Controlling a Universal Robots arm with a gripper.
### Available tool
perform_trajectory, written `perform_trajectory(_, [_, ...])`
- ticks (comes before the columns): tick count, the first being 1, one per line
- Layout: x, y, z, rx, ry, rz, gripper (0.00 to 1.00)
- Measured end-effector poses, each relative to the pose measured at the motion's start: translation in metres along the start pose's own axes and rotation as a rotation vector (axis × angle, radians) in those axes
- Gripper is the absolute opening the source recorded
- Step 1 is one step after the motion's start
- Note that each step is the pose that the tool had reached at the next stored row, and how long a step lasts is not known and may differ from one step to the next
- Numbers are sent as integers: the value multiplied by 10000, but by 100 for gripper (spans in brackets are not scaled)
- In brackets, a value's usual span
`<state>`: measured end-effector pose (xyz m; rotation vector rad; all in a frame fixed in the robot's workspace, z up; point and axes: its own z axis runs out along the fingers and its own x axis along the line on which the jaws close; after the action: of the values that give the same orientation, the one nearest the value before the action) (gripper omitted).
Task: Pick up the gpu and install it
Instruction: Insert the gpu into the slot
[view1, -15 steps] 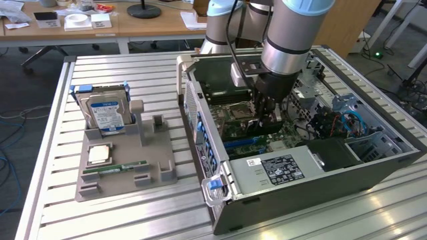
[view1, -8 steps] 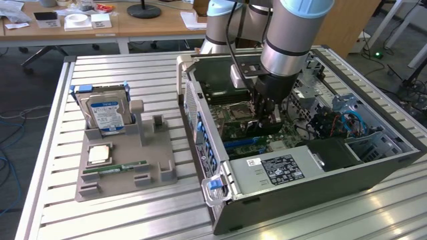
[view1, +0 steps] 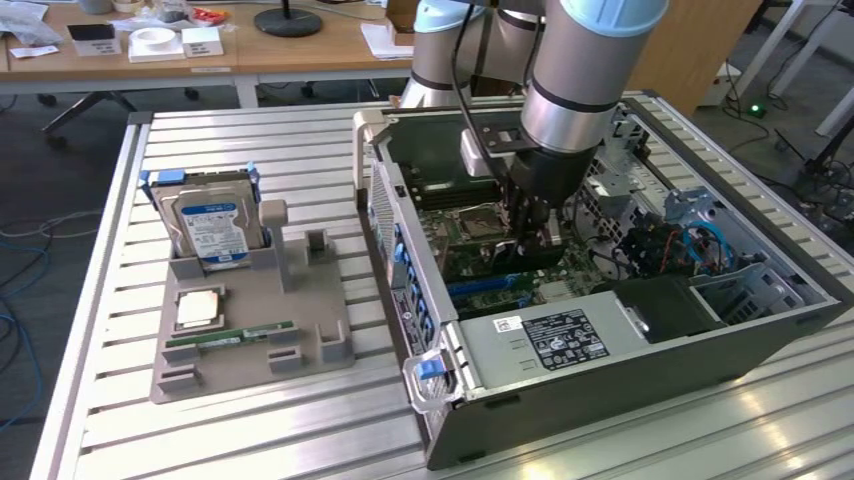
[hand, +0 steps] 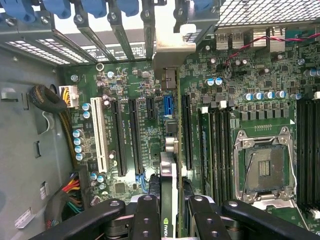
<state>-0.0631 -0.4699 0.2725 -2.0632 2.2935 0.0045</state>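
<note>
**Gpu (hand: 169, 167) Gripped on Edge Inside the Computer Case (view1: 641, 370)**

The gpu was judged to be light and stiff, but fragile. As a thin circuit board with exposed components and a gold contact edge, it was best taken by its bare long edges or near the silver end bracket (hand: 172, 55). Pressure on the components or contacts was to be avoided, and twisting was thought likely to stress the board.

The end effector (hand: 170, 202) was seen lowered into the open case, which lay on its side on the table (view1: 267, 140). Its jaws were drawn partly together and clamped on the gpu, one finger pressed to each flat face. The card was held upright on edge between the fingers (hand: 146, 212).

Within the case, the gpu was held over the motherboard (hand: 125, 75), with its bracket at the case's rear slot openings. Its length was lined up with the blue expansion slot (hand: 170, 105), beside the CPU socket (hand: 265, 160). Whether the contact edge had entered the slot could not be told.

Outside the case, a hard drive (view1: 214, 225) and a RAM stick (view1: 247, 335) were left on a grey holder.
</note>
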Motion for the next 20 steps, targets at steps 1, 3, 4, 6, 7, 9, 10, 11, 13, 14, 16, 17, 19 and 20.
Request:
perform_trajectory(1, [0,3,2,1,-1,1,27])
perform_trajectory(3, [1,10,5,0,0,0,27])
perform_trajectory(4, [2,15,6,0,0,0,27])
perform_trajectory(6, [3,26,8,0,1,0,27])
perform_trajectory(7, [4,38,10,0,-1,0,27])
perform_trajectory(9, [5,49,11,1,-2,-1,27])
perform_trajectory(10, [6,54,10,0,0,0,27])
perform_trajectory(11, [6,59,10,0,1,0,27])
perform_trajectory(13, [7,66,10,0,0,0,27])
perform_trajectory(14, [7,70,10,0,0,-1,27])
perform_trajectory(16, [8,77,10,0,0,0,27])
perform_trajectory(17, [9,82,10,-1,0,0,27])
perform_trajectory(19, [10,95,9,0,0,0,27])
perform_trajectory(20, [11,102,9,0,0,-1,27])
